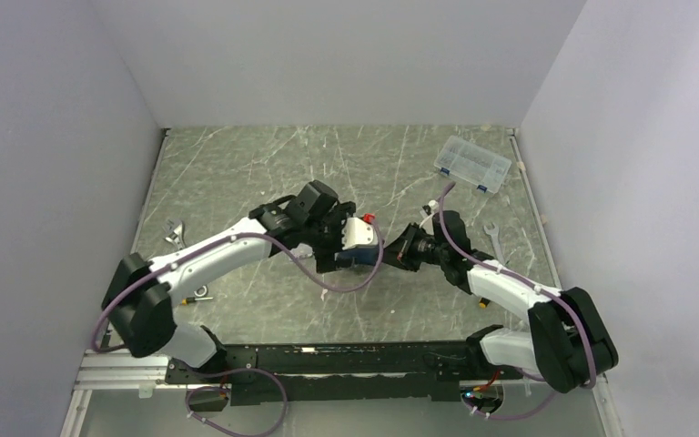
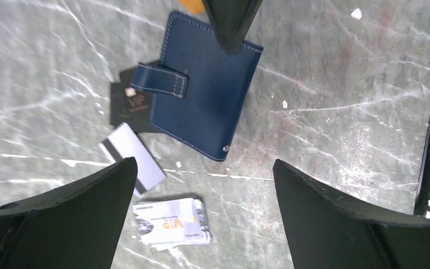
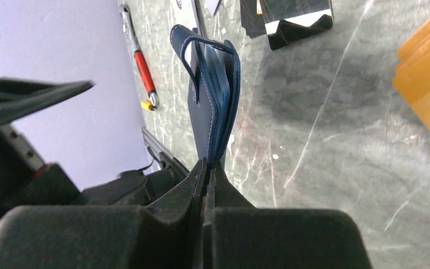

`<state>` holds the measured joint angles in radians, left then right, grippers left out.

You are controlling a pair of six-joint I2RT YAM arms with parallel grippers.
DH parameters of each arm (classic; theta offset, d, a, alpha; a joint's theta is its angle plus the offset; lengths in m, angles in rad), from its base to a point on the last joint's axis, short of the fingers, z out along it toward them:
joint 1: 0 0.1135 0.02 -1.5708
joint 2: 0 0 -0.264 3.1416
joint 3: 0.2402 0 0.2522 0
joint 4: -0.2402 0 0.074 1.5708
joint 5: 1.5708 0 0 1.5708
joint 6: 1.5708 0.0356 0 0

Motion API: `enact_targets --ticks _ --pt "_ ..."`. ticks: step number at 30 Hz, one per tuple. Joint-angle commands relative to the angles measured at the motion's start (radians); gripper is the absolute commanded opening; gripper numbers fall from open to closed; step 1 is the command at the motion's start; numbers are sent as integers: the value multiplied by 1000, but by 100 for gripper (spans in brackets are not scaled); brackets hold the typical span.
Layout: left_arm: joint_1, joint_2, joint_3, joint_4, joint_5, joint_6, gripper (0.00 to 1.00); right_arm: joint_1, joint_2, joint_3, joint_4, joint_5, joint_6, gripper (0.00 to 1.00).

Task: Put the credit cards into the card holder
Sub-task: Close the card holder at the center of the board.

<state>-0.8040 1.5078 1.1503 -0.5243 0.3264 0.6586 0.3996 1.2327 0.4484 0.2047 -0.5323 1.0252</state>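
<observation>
Beneath the left claw (image 2: 204, 168), whose jaws stand wide and hold nothing, the navy card holder (image 2: 201, 95) is held folded shut above the bench (image 2: 341, 112), just ahead of the fingertips. At the holder's far edge the right claw (image 3: 207, 165) is pinched closed on its rim. The right wrist view shows the leather edge-on, clamped between both pads. Whether the tab is snapped cannot be told.

All cards lie outside the holder:
- A silver card (image 2: 131, 157) with a dark stripe lies just beside one finger of the left claw.
- A small pile of white cards (image 2: 171, 221) lies between that claw's fingers, nearer the wrist.
- An orange card (image 3: 425, 78) lies off to one side of the right claw, apart from the holder.
- A black card (image 2: 126, 101) lies partly under the holder's tab side.

Assessment: the step in hand is securing and opening the holder, and no card is loaded. The next move likely requires the left claw to catch the tab or upper cover and fold it back while the right claw anchors the rim.
</observation>
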Motion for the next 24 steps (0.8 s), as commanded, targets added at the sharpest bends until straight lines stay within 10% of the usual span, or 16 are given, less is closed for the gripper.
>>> enact_targets --ticks 1,13,24 --pt "-70 -93 -11 -18 -117 83 99 -2 -66 81 -107 17 105 0" --pt "-191 -246 -82 182 -400 439 99 -3 -124 222 -147 -43 247 0" --pt "-198 -226 -114 223 -458 445 85 -2 -177 211 -61 -87 355 0"
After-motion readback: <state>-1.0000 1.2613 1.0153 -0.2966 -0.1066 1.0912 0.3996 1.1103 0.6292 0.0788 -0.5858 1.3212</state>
